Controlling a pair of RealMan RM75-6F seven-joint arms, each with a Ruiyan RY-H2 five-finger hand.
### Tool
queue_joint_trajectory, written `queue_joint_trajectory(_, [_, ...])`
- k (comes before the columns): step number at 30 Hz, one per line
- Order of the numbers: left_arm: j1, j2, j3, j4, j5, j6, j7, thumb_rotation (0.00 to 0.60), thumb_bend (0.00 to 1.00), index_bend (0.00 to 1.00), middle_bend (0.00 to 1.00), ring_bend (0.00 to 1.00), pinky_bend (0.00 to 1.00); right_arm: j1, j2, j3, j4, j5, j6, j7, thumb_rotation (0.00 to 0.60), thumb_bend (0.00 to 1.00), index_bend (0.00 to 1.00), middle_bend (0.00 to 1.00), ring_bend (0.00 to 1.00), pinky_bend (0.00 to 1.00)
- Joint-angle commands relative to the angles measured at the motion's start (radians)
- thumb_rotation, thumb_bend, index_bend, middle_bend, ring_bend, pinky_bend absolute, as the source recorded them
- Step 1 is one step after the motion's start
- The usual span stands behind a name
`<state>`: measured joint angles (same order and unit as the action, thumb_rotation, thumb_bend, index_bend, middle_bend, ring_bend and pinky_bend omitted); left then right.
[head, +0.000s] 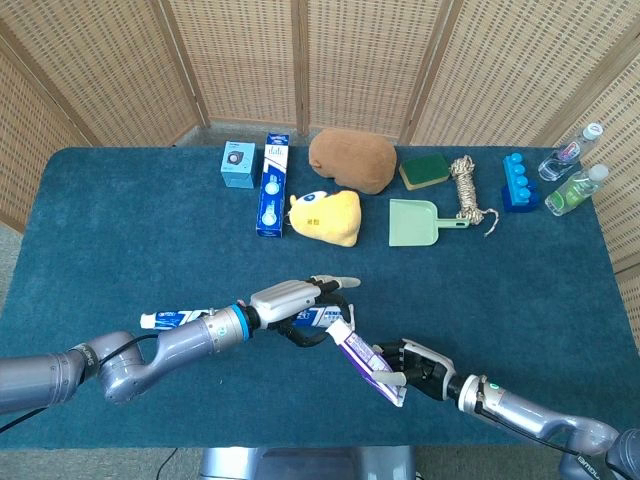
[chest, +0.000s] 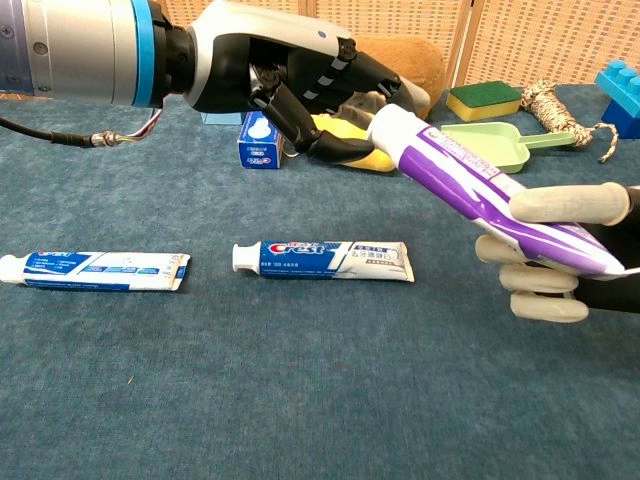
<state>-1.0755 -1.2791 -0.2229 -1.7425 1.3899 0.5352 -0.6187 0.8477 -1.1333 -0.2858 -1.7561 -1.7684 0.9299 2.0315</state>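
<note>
My right hand (chest: 568, 262) (head: 422, 366) grips the crimped end of a purple and white toothpaste tube (chest: 480, 185) (head: 361, 357), which slants up to the left. Its white cap end reaches my left hand (chest: 290, 75) (head: 298, 299). That hand hovers above the table with its fingers bent and apart, the thumb just beside the cap, closed on nothing. On the cloth under it lies a blue Crest tube (chest: 325, 260) (head: 322, 319). A second blue tube (chest: 95, 270) (head: 176, 318) lies further left, beside my left forearm.
Along the far side of the blue table (head: 520, 290) stand a light blue box (head: 238, 164), a blue toothpaste box (head: 272, 185), a brown plush (head: 352, 160), a yellow plush (head: 327, 216), a green dustpan (head: 412, 221), a sponge (head: 425, 169), rope (head: 466, 188), a blue block (head: 517, 181) and two bottles (head: 575, 188).
</note>
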Motion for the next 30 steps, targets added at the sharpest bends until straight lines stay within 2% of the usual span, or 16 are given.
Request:
queue_joint_trajectory(1, [0.001,-0.003,0.001,-0.001,0.002,0.006,0.0,0.6,0.51,0.33,0.04,0.0,0.0,0.003,0.0,-0.003,0.0,-0.001,0.002,-0.001,0.6,0.52,0.95,0.73,0.75,0.73])
queue_joint_trajectory(21, [0.004,-0.006,-0.001,-0.006,-0.017,0.034,0.008,0.6,0.53,0.35,0.05,0.0,0.0,0.041,-0.005,-0.047,-0.005,-0.033,0.003,-0.023,0.6,0.53,0.96,0.73,0.75,0.73])
queue_joint_trajectory(30, [0.006,-0.007,-0.002,-0.011,-0.017,0.038,-0.001,0.6,0.51,0.34,0.05,0.0,0.0,0.07,-0.004,-0.061,-0.02,-0.032,-0.029,-0.07,0.6,0.53,0.96,0.73,0.75,0.73])
